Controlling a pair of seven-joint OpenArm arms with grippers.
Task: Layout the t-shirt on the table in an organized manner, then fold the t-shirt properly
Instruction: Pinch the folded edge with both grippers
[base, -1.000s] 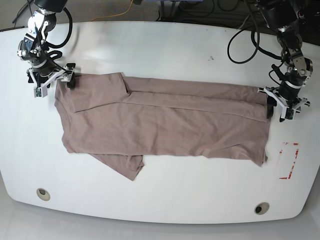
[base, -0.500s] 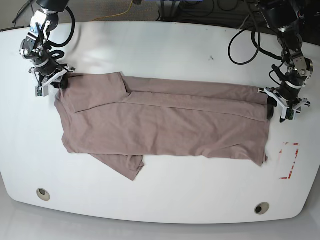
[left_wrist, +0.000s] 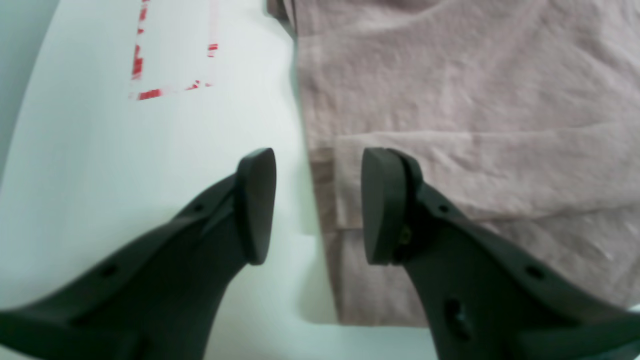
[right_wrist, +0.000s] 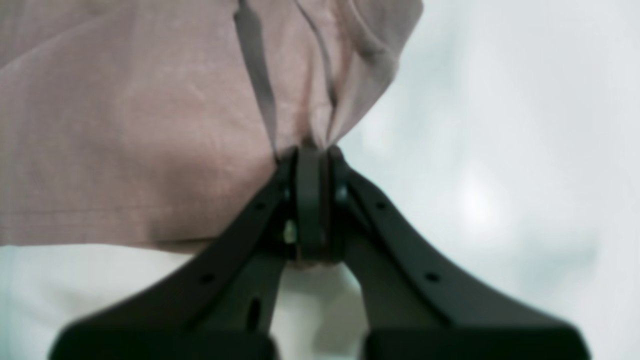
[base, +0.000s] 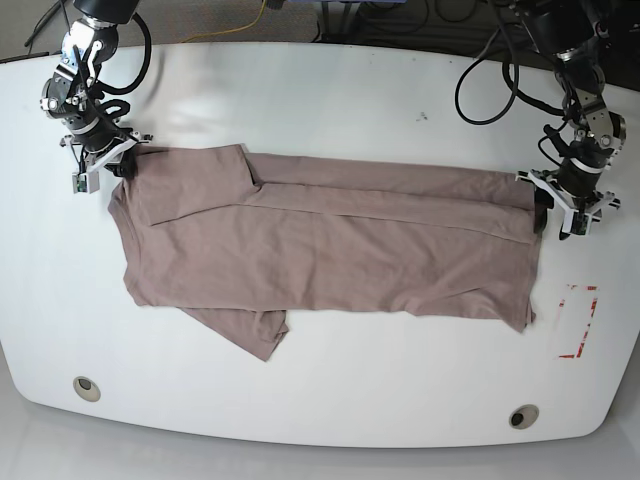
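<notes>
The mauve-brown t-shirt lies spread across the white table, long side left to right, with a flap folded over near its back left. My right gripper is at the shirt's far left corner. In the right wrist view my right gripper is shut on a pinch of the t-shirt, and creases run into the jaws. My left gripper is at the shirt's right edge. Seen from the left wrist, my left gripper is open and straddles the hem of the t-shirt, one finger over bare table.
A red tape rectangle marks the table just right of the shirt, also seen as tape in the left wrist view. Two round grommet holes sit near the front edge. Black cables hang behind the left arm.
My right gripper has gone from open to shut on the shirt's far left corner and shifted slightly back. The left gripper and the rest of the shirt have not moved.
</notes>
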